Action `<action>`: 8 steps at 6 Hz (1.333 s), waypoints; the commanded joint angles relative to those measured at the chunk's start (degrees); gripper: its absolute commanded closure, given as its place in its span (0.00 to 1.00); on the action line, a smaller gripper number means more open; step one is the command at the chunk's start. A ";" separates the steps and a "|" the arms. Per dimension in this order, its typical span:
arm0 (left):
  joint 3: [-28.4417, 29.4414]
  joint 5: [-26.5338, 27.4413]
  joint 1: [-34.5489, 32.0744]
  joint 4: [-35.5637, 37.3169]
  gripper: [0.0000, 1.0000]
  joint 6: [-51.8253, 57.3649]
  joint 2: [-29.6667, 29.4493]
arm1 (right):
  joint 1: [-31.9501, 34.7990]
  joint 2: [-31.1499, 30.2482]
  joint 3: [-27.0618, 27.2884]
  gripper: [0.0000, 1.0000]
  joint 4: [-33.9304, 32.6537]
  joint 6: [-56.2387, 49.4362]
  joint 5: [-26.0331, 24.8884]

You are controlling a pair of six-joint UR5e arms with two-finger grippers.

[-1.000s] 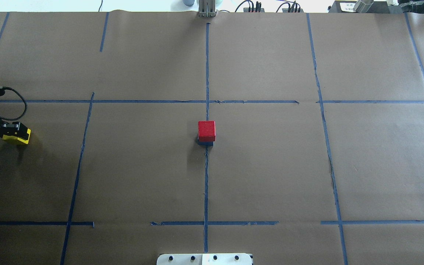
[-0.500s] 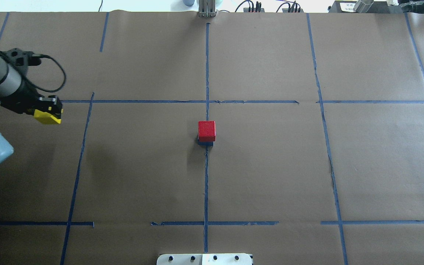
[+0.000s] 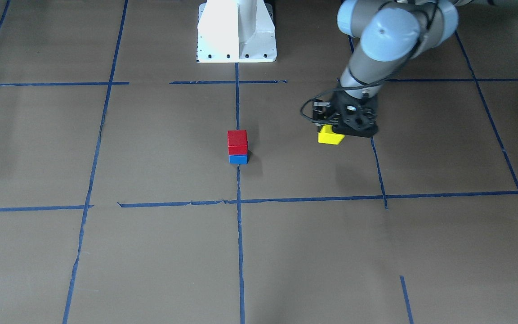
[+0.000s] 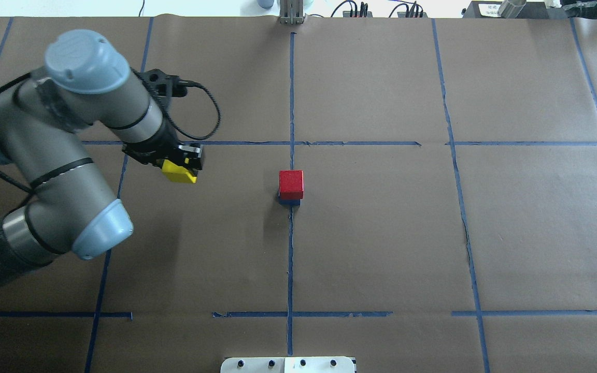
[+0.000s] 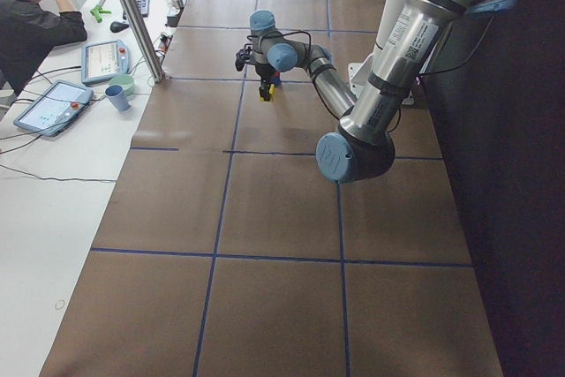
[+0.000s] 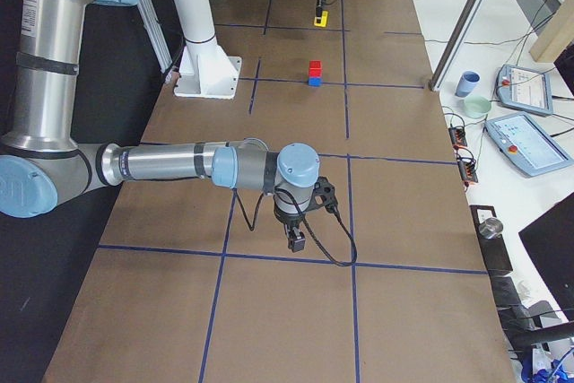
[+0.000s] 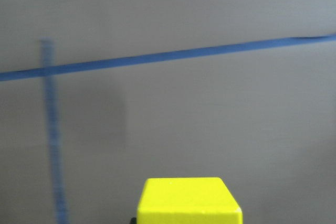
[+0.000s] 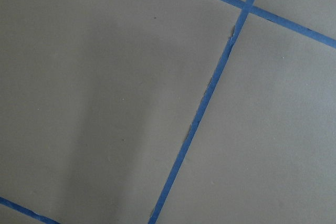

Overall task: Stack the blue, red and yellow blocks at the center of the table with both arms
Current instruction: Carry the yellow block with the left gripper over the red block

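The left arm [image 4: 65, 155] is reaching in, elbow bent, from the overhead view's left, its left gripper [image 4: 181, 167] pointing down and clamping the yellow block [image 4: 176, 176] above the table [image 4: 381, 233]; open surface is lying between it and mid-frame, where the red block [image 4: 290, 182] is sitting on the blue block [image 3: 238, 159] — three blocks, one per colour; the right gripper [image 6: 296, 241] is hanging low — its opening I cannot tell.

L arm [image 4: 65, 155], R arm [image 6: 170, 163]: silver-grey tubes, lt-blue joint caps, black bands. L gripper [image 4: 180, 168] black; black cable [image 4: 218, 115] looped at wrist. White base [image 3: 236, 31] w/ screws.
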 commanded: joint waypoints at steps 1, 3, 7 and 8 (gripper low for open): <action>7.76 5.49 5.16 4.83 0.99 -6.62 -12.93 | 0.01 -0.09 0.06 0.00 0.00 0.09 0.06; 14.89 7.97 8.15 4.85 0.98 -10.60 -20.26 | 0.01 -0.09 0.14 0.00 0.00 0.09 0.06; 18.97 7.97 8.60 4.23 0.96 -12.28 -22.84 | 0.01 -0.09 0.06 0.00 0.00 0.00 -0.02; 19.58 7.97 8.60 4.06 0.95 -12.19 -22.83 | 0.01 -0.09 0.06 0.00 0.00 0.09 0.06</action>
